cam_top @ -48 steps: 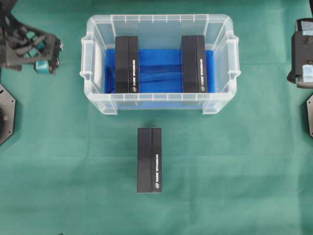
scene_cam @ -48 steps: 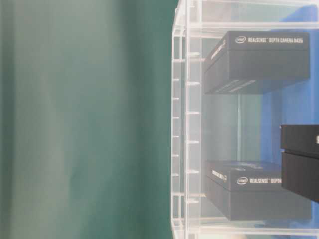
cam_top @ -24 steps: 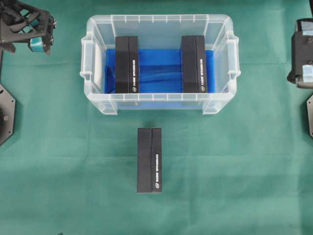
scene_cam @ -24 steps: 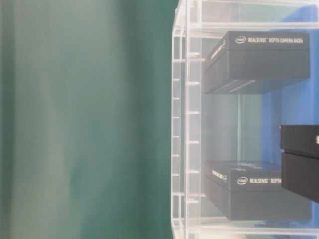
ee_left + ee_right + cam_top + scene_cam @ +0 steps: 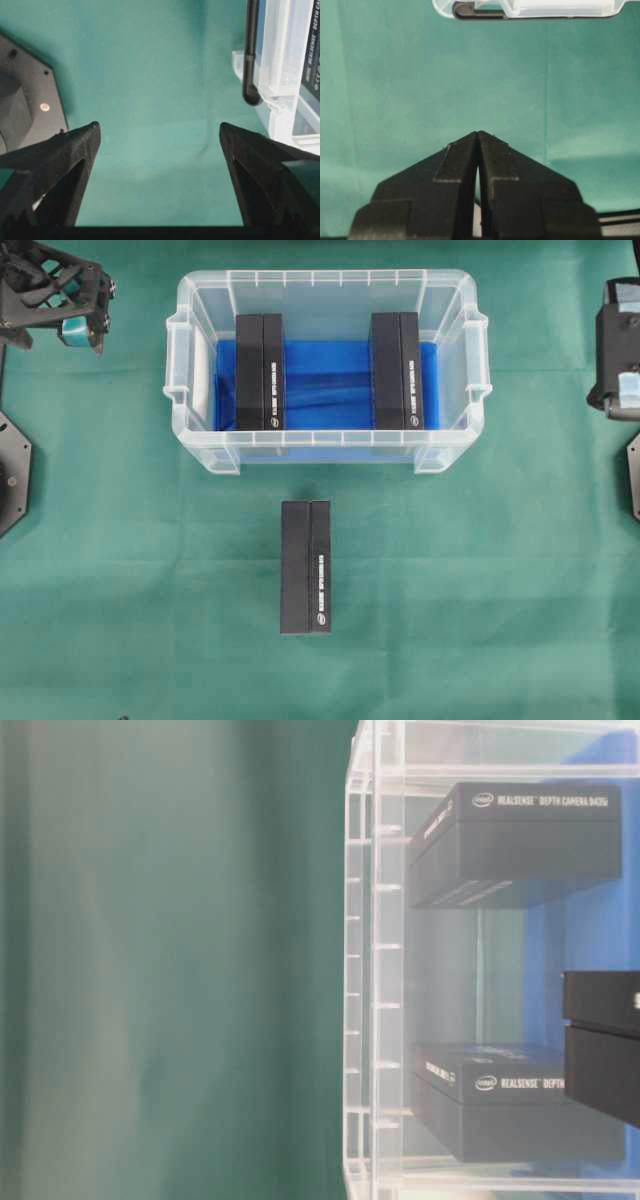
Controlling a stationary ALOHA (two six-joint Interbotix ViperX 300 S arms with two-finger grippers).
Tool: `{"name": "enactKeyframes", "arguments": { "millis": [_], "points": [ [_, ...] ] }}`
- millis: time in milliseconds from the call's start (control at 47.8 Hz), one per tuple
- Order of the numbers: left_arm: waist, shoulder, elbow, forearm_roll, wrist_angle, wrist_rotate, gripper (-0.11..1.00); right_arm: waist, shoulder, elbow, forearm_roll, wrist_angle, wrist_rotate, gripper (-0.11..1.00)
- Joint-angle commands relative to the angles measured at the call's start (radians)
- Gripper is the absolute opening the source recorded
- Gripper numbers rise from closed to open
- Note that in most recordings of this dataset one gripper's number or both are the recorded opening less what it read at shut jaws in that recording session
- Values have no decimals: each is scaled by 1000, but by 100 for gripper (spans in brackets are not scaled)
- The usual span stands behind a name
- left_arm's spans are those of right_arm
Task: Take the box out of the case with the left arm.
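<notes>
The clear case (image 5: 320, 278) with a blue bottom sheet stands at the far middle of the green cloth. Two black boxes stand in it, one on the left (image 5: 260, 372) and one on the right (image 5: 397, 370). A third black box (image 5: 306, 567) lies on the cloth in front of the case. My left gripper (image 5: 85, 310) is open and empty at the far left, apart from the case; its wrist view shows wide jaws (image 5: 159, 132) over bare cloth, with the case (image 5: 282, 60) to the right. My right gripper (image 5: 618, 350) is shut and empty at the right edge.
Grey arm base plates sit at the left edge (image 5: 12, 470) and the right edge (image 5: 632, 475). The table-level view shows the case wall (image 5: 362, 970), both boxes inside, and the outer box (image 5: 603, 1040) at its right edge.
Between one second and half a second ago my left gripper moved back toward the far left corner, away from the case. Since then nothing has moved.
</notes>
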Motion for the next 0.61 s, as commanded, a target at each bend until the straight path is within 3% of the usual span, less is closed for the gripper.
{"name": "enactKeyframes", "arguments": {
  "millis": [0,586],
  "points": [
    [0,-3,-25,-2,-2,-2,93,0,-2,-8,-3,-3,2,3],
    [-52,91,-91,-2,-46,-31,93,0,-2,-8,-3,-3,2,3]
  ]
}}
